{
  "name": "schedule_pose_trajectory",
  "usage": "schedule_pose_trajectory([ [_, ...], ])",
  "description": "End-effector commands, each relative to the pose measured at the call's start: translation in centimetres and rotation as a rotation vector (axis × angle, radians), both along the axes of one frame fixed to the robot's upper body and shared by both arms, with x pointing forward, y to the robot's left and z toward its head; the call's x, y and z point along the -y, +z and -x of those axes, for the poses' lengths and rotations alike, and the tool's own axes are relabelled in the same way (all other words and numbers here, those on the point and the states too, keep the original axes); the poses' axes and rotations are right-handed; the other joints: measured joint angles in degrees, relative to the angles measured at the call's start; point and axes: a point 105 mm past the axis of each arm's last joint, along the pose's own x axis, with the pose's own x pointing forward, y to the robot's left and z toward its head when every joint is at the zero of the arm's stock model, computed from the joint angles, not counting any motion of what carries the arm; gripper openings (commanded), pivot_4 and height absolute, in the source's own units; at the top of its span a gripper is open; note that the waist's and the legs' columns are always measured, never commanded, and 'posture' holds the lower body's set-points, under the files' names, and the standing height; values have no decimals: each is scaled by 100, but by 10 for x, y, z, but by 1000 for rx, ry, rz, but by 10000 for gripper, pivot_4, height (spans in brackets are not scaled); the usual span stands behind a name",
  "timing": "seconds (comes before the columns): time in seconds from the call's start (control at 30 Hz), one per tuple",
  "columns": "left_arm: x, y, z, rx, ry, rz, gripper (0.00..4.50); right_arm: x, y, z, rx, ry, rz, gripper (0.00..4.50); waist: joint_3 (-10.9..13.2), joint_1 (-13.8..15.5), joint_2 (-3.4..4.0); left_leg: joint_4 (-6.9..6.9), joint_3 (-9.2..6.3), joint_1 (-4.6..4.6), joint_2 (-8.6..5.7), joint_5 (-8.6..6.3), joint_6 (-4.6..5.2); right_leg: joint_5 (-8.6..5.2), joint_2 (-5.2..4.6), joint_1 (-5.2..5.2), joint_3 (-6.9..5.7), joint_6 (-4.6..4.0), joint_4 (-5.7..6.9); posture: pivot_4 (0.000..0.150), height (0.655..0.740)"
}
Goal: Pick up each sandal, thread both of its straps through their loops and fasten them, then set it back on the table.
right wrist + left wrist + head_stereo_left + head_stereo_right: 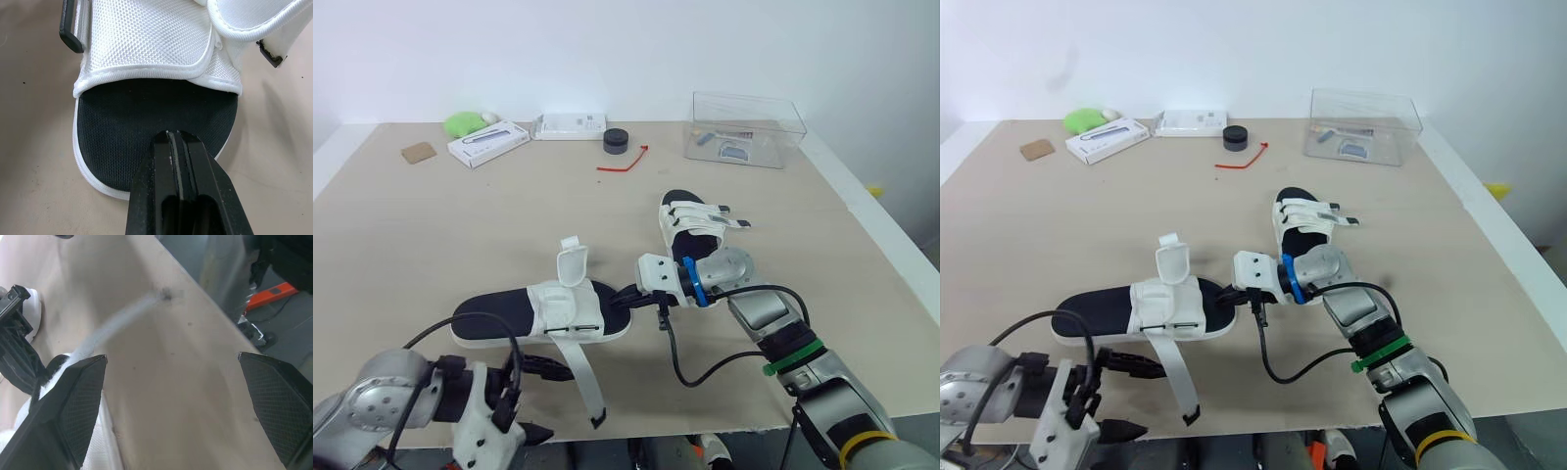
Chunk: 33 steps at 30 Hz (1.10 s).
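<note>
White near sandal (pixel 543 315): eye view, flat on the table (pixel 411 245), long strap (pixel 578 377) loose.
Left hand (pixel 171 361): wrist view, fingers spread wide by that strap; you should pinch its tip.
Right hand (pixel 175 147): wrist view, fingers pressed together over the toe; pin it steady.

Beige table (pixel 411 225) (white-edged) before a white wall (pixel 607 49); floor (pixel 293 323) seemingly grey.

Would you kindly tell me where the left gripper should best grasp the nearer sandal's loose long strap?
Probably near the strap's free end, approaching from the table's near edge: it lies flat, trailing that way, close to the open left gripper.
</note>
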Motion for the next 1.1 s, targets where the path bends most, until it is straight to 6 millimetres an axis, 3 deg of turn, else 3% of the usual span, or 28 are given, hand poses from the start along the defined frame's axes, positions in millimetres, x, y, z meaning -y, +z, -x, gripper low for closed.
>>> schedule_pose_trajectory([
  [0.03, -15, 19, -7, 146, 29, 59, 44420, 9, -16, -1, -35, -27, 61, 0, 0, 1, 0, 0, -1, 0, 1, 0, 0, 0, 0, 0, -2, 0, 0, 1500, 7400],
  [0.17, -33, 24, -17, 247, 53, 50, 44420, 6, -15, -1, -36, -22, 59, 0, -1, 3, 1, 0, -1, 3, 2, 5, 6, 0, -1, 2, -14, 2, 0, 1500, 7400],
  [0.27, -33, 25, -22, 287, 43, 68, 44420, 5, -15, -2, -35, -17, 60, 0, -1, 2, 1, 0, 4, 4, 3, 5, 6, 4, -1, 2, -28, -2, 0, 1500, 7400],
  [0.57, 15, 15, -26, 250, -82, 135, 44420, 6, -14, -3, -33, -21, 63, 0, -7, 0, 5, 1, 35, 8, 2, 5, 6, 16, -3, 0, -27, 1, -1, 1500, 7400],
  [0.77, 29, 8, -28, 204, -125, 134, 44420, 10, -13, -5, -28, -37, 67, 0, -8, 0, 7, 1, 36, 9, 2, 5, 7, 17, 8, 0, -5, 3, 0, 1500, 7400],
  [0.87, 31, 1, -27, 169, -134, 124, 35866, 11, -14, -5, -29, -41, 69, 0, -8, 1, 7, 1, 38, 9, 1, 5, 7, 17, 11, 0, 10, 5, 0, 1500, 7400],
  [1.03, 31, -5, -26, 125, -133, 127, 10909, 12, -15, -4, -31, -47, 71, 0, -8, 1, 7, 1, 40, 10, -1, 5, 8, 20, 10, 0, 25, 11, 0, 1500, 7400],
  [1.1, 30, -7, -25, 100, -125, 125, 6544, 13, -15, -3, -31, -48, 72, 0, -8, 1, 7, 1, 42, 10, -2, 5, 8, 20, 10, 0, 26, 12, 0, 1500, 7400],
])
